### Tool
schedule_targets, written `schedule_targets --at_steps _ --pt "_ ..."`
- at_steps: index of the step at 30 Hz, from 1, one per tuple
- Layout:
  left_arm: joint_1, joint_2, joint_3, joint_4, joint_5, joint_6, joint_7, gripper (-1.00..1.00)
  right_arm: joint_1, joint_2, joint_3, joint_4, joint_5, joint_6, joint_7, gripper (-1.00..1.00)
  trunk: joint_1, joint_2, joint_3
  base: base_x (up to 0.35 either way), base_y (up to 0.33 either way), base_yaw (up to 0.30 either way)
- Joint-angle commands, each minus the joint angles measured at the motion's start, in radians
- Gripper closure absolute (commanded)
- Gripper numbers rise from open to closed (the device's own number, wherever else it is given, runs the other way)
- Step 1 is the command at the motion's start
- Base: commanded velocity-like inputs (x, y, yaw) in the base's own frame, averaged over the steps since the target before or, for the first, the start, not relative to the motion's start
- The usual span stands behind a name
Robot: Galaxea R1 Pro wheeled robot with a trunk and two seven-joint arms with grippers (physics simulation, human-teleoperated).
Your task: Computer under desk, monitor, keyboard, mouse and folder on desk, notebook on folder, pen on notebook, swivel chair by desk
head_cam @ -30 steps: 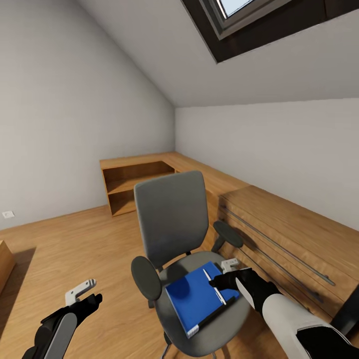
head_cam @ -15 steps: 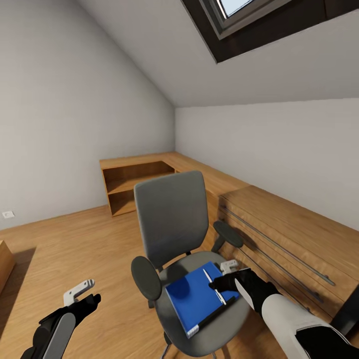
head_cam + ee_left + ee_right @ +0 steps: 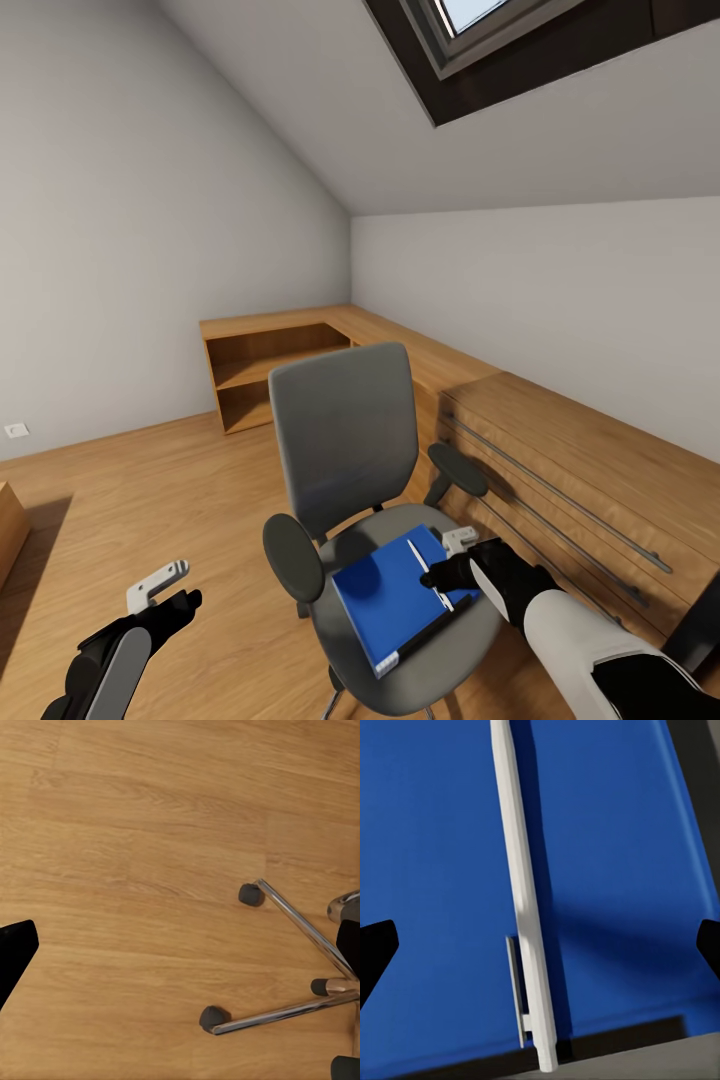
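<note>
Right tool [image 3: 447,560] open, poised over pen [image 3: 523,892]. Pen flat on blue folder [image 3: 400,592], on swivel chair [image 3: 345,450] seat. Left tool [image 3: 160,590] beside chair, above floor [image 3: 135,855]; open.

No text, label, brand, number or sign can be read on anything in these three views.

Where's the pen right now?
In the head view, the pen lies on the blue folder on the swivel chair seat, directly under the open right gripper.
</note>
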Motion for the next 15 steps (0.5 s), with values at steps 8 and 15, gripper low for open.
schedule_targets --at_steps 8,15 --pt "-0.004 -0.006 0.006 -0.007 0.016 0.008 0.010 -1.00 -0.001 0.007 0.005 -0.007 0.000 0.019 0.003 -1.00 0.000 -0.001 -0.001 0.000 0.000 0.000" --pt "-0.005 -0.028 0.024 -0.010 0.019 0.007 0.010 -1.00 -0.001 0.026 0.006 -0.008 0.004 0.018 0.005 -1.00 0.000 -0.001 -0.001 0.000 0.000 0.000"
